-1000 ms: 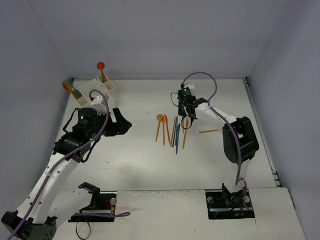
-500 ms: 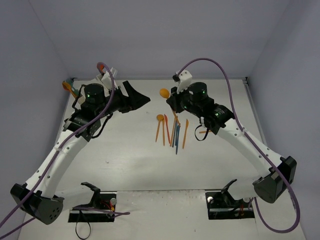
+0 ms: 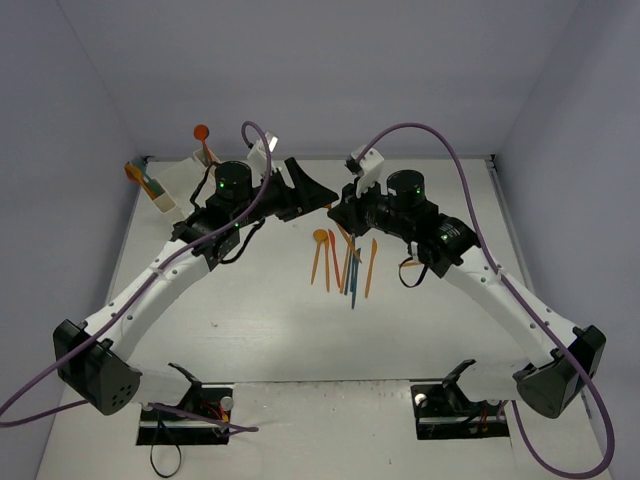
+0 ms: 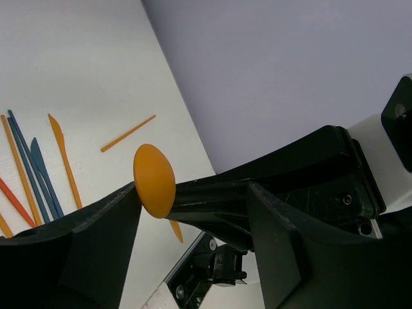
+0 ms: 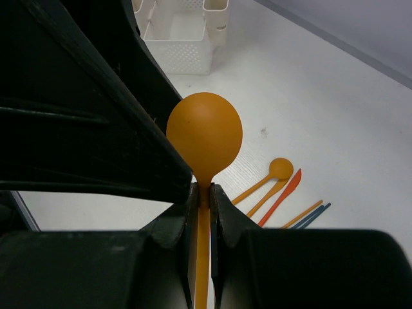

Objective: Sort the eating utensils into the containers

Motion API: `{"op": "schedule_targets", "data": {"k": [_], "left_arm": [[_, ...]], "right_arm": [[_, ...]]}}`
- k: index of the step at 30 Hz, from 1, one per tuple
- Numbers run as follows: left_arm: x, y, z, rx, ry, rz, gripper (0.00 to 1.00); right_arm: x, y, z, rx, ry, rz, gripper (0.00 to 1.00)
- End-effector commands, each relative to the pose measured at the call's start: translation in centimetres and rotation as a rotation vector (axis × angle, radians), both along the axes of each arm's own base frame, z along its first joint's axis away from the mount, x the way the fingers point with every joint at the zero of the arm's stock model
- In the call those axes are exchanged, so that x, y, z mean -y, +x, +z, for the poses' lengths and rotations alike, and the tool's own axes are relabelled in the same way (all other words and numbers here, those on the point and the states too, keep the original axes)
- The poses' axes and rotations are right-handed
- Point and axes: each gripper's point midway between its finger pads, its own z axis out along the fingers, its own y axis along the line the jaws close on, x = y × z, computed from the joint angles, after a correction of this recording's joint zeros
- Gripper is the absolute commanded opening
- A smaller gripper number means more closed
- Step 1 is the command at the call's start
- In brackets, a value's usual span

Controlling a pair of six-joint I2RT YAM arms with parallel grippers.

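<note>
My right gripper is shut on the handle of an orange spoon and holds it in the air, bowl forward. My left gripper is open, and the spoon's bowl sits between its fingers, close to the left finger. In the top view the two grippers meet nose to nose at the table's back centre. Several orange, red and blue utensils lie in a row on the table below them. The white containers stand at the back left, partly hidden by the left arm.
An orange and a teal utensil stick out of the left bin, and a red spoon stands up in another. A single orange stick lies apart from the row. The right arm spans the table's right half.
The left gripper has swung right from the bins to the right gripper. The right gripper lifted the orange spoon off the table and brought it left. The left jaws have narrowed slightly.
</note>
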Motion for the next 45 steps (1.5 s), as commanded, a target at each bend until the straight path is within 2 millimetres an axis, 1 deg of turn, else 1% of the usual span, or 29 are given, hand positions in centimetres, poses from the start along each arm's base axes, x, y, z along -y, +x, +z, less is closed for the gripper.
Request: {"op": "schedule_targets", "data": {"k": [1, 2, 4, 8, 12, 13, 14, 15, 16, 19, 20, 23, 25, 28, 29, 31, 33, 34, 35, 37, 38, 39, 40, 41, 43, 44, 45], "left_arm": [[0.3, -0.8, 6.4, 0.153, -0.121, -0.011, 0.54], [0.3, -0.8, 6.4, 0.153, -0.121, -0.010, 0.49], [0.3, -0.9, 6.5, 0.153, -0.123, -0.005, 0.37], [0.0, -0.9, 6.3, 0.148, -0.126, 0.012, 0.21], [-0.3, -0.9, 6.3, 0.151, -0.137, 0.028, 0.08], [-0.4, -0.9, 6.5, 0.157, -0.140, 0.036, 0.04], [-0.5, -0.9, 6.6, 0.161, -0.144, 0.040, 0.02], [-0.6, -1.0, 6.6, 0.165, -0.147, 0.044, 0.01], [-0.7, -0.9, 6.6, 0.167, -0.150, 0.050, 0.00], [-1.1, -0.7, 7.0, 0.187, -0.155, 0.076, 0.00], [-1.3, -0.6, 7.1, 0.194, -0.153, 0.086, 0.00], [-2.1, 0.2, 7.2, 0.218, -0.138, 0.133, 0.00], [-3.1, 1.2, 7.1, 0.226, -0.127, 0.175, 0.00], [-5.8, 3.8, 7.4, 0.245, -0.111, 0.269, 0.00], [-6.4, 4.5, 7.5, 0.257, -0.101, 0.291, 0.00], [-9.4, 6.9, 7.9, 0.277, -0.073, 0.389, 0.00], [-11.8, 9.0, 8.6, 0.317, -0.027, 0.489, 0.00], [-12.9, 9.9, 8.5, 0.320, 0.003, 0.535, 0.00], [-14.8, 11.7, 8.0, 0.327, 0.051, 0.611, 0.00], [-17.0, 13.6, 9.0, 0.356, 0.084, 0.691, 0.00], [-18.3, 14.5, 9.3, 0.370, 0.110, 0.738, 0.00], [-19.5, 15.9, 8.8, 0.367, 0.141, 0.778, 0.00], [-20.4, 17.0, 8.9, 0.369, 0.152, 0.815, 0.00], [-21.7, 17.8, 9.0, 0.371, 0.170, 0.861, 0.00], [-23.7, 19.3, 10.2, 0.400, 0.197, 0.930, 0.00], [-24.7, 20.5, 9.5, 0.394, 0.230, 0.953, 0.00], [-25.4, 21.5, 9.2, 0.390, 0.246, 0.977, 0.00]], "right_arm": [[0.1, -0.7, 2.9, 0.078, 0.064, 0.026, 0.00], [0.1, -0.8, 2.9, 0.077, 0.065, 0.026, 0.00], [0.3, -0.9, 2.8, 0.074, 0.065, 0.022, 0.00], [0.3, -1.0, 2.6, 0.070, 0.064, 0.022, 0.00], [0.4, -1.0, 2.4, 0.069, 0.062, 0.022, 0.00], [0.4, -1.0, 2.4, 0.069, 0.061, 0.021, 0.00], [0.4, -1.0, 2.3, 0.067, 0.060, 0.021, 0.02], [0.4, -1.0, 2.2, 0.066, 0.059, 0.021, 0.05], [0.3, -1.0, 2.1, 0.064, 0.058, 0.022, 0.10], [0.5, -0.7, 1.9, 0.062, 0.051, 0.004, 0.32], [0.6, -0.6, 1.8, 0.062, 0.049, -0.003, 0.38], [1.1, -0.3, 1.6, 0.064, 0.039, -0.033, 0.49], [1.6, -0.1, 1.6, 0.069, 0.035, -0.058, 0.55], [2.5, 0.2, 1.2, 0.068, 0.026, -0.107, 0.63], [3.0, 0.3, 1.1, 0.070, 0.026, -0.132, 0.64], [3.8, 0.6, 0.8, 0.066, 0.024, -0.169, 0.67], [5.1, 1.0, 0.3, 0.053, 0.025, -0.227, 0.70], [5.4, 1.1, 0.0, 0.043, 0.027, -0.240, 0.70], [5.8, 1.1, 0.0, 0.029, 0.041, -0.256, 0.71], [6.6, 1.6, -1.0, -0.003, 0.046, -0.281, 0.71], [6.9, 1.7, -1.4, -0.023, 0.053, -0.285, 0.71], [7.0, 1.7, -1.7, -0.035, 0.056, -0.283, 0.71], [7.0, 1.7, -2.1, -0.048, 0.056, -0.279, 0.71], [6.9, 1.7, -2.5, -0.056, 0.054, -0.274, 0.71], [6.9, 1.7, -3.0, -0.061, 0.042, -0.267, 0.71], [6.9, 1.8, -3.4, -0.067, 0.034, -0.266, 0.71], [7.0, 1.9, -3.7, -0.069, 0.024, -0.266, 0.71]]}}
